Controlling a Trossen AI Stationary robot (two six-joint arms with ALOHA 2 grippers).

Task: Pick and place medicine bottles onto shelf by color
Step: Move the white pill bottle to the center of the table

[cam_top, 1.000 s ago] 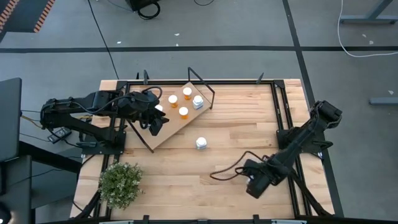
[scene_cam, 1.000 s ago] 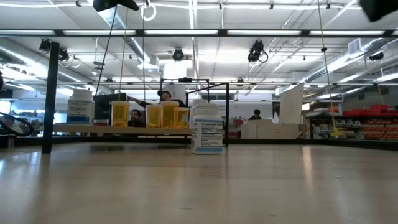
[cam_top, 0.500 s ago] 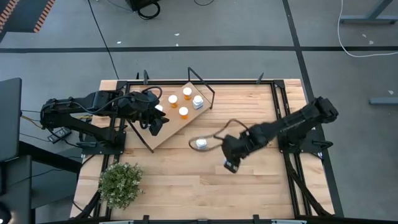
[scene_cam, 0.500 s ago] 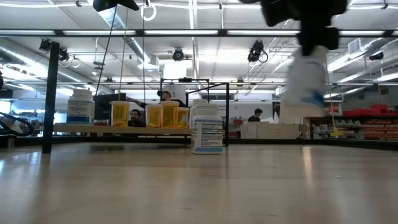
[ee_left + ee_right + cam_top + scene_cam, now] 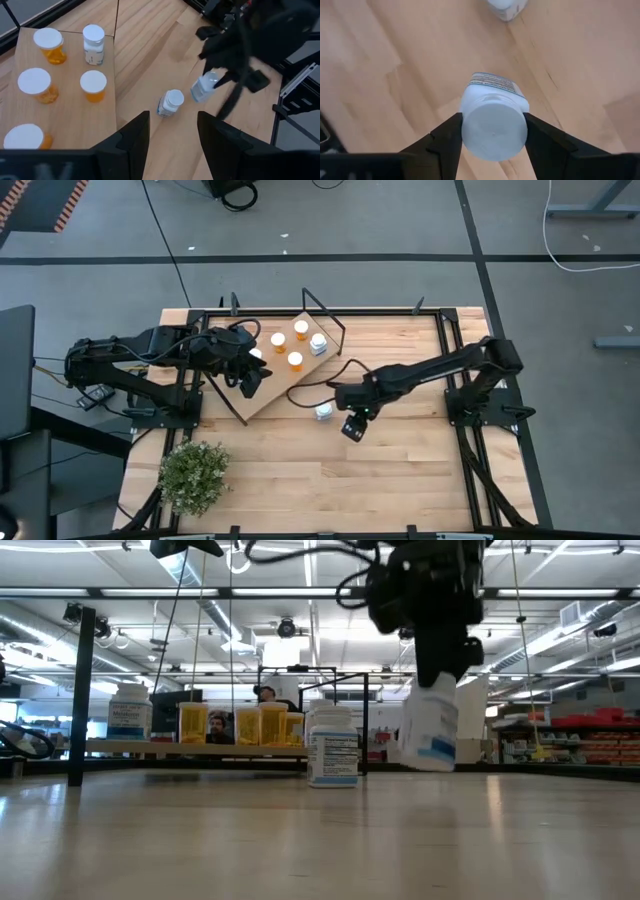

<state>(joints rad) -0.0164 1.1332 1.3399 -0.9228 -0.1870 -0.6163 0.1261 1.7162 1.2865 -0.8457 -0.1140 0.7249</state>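
Observation:
The light-wood shelf [image 5: 283, 383] stands at the table's far left and carries several orange bottles [image 5: 295, 361] and two white bottles [image 5: 318, 344], all upright. Another white bottle [image 5: 324, 412] stands upright on the tabletop just off the shelf's near right edge [image 5: 333, 745]. My right gripper [image 5: 350, 423] hovers right beside that bottle, shut on a second white bottle [image 5: 430, 730]. My left gripper [image 5: 250, 380] waits open above the shelf's left part [image 5: 172, 145]. My right gripper pinches the white bottle at its white cap end [image 5: 494, 131], one finger [image 5: 451, 135] on each side. It comes from above, pointing down. The bottle hangs below the fingers, slightly tilted and lifted clear of the table [image 5: 430, 730].
A small green plant [image 5: 193, 475] stands at the table's near left corner. Black frame rails [image 5: 448, 350] run along the table's edges. Bare wood [image 5: 400, 480] lies between the shelf and the near and right edges. People show in the room beyond the table.
My right arm has swept from the table's near right corner toward the left and far side, up to the standing white bottle beside the shelf. It carries the white bottle, which has stayed at about the same height over the table. The standing bottle has stayed in place.

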